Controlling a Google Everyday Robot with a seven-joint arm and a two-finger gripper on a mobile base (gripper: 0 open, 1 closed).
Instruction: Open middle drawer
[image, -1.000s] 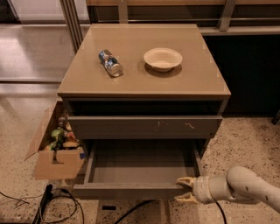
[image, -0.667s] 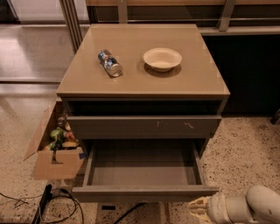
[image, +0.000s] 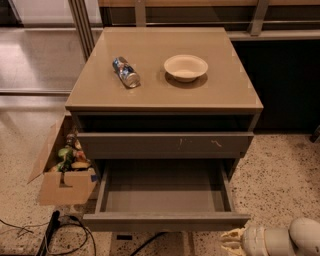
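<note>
middle drawer (image: 165, 195) was pulled well out of the cabinet, second one down. its flat front sat at the near edge, plain and unmarked. grey interior was fully exposed and nothing showed inside it. the drawer looked level, side walls running straight back under the top drawer front (image: 165, 145).

that top drawer front was closed and carried small white scratch marks right of centre. a dark open gap ran between it and the cabinet surface (image: 165, 97).

pincer (image: 232, 242) was at the bottom right of the view, low down, just below and in front of the right end of the middle drawer's front. it pointed left. couldn't tell if it was wide or narrow, or if it touched the drawer front. nothing visibly held in it. the pale arm (image: 292, 239) ran off from it to the right edge.

on the surface: a crushed-looking can (image: 126, 72) lying on its side, left of centre, and a shallow cream bowl (image: 185, 67) upright to its right. the two were apart, not touching.

left of the cabinet, on the speckled floor (image: 280, 175), stood an open cardboard box (image: 62, 187) with mixed colourful items in it, touching or just beside the cabinet's side. black cables (image: 65, 232) lay on the floor in front of the box.
</note>
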